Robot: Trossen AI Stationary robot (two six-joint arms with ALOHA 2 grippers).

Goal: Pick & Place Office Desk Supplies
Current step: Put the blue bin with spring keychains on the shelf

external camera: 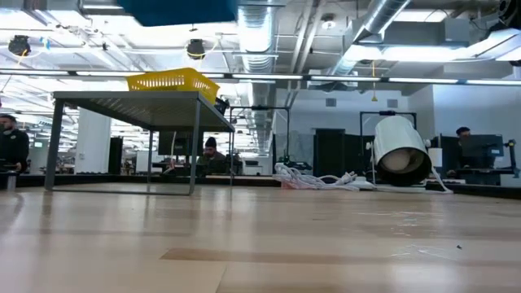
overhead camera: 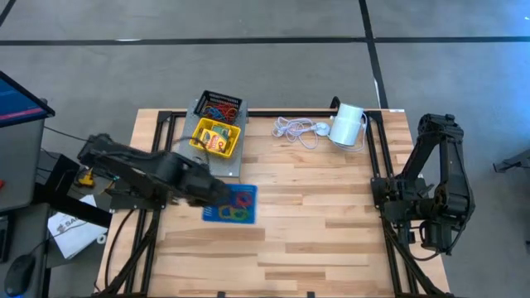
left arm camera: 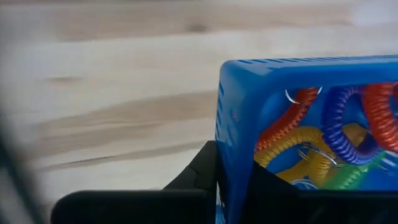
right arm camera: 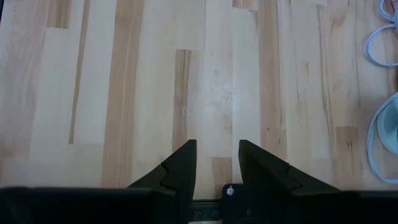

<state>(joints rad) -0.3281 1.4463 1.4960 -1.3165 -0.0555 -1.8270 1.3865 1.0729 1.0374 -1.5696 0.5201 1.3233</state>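
Observation:
My left gripper (overhead camera: 217,199) is shut on a blue tray (overhead camera: 236,205) above the middle of the table. Coiled red, yellow, blue and green bands (left arm camera: 323,137) lie in the tray. In the low view its dark underside (external camera: 179,10) shows high above the tabletop. A yellow tray (overhead camera: 217,136) with a crayon box and a black mesh tray (overhead camera: 220,106) with bands rest on a grey raised stand (overhead camera: 222,165) at the far left. My right gripper (right arm camera: 217,158) stands open over bare wood near the table's right edge, with nothing between its fingers. My left gripper holds the blue tray by one side wall (left arm camera: 233,124), at the tray's left end. One finger (left arm camera: 199,177) is outside the wall and the other (left arm camera: 273,190) inside the tray. The fingers come steeply from above, slanting from the table's left. The tray is lifted clear of the table.
A coiled white cord (overhead camera: 296,128) and a white cylinder (overhead camera: 348,124) lie at the far right of the table. The stand's legs (external camera: 195,146) rise from the tabletop. Bare wood lies across the middle and the near half of the table.

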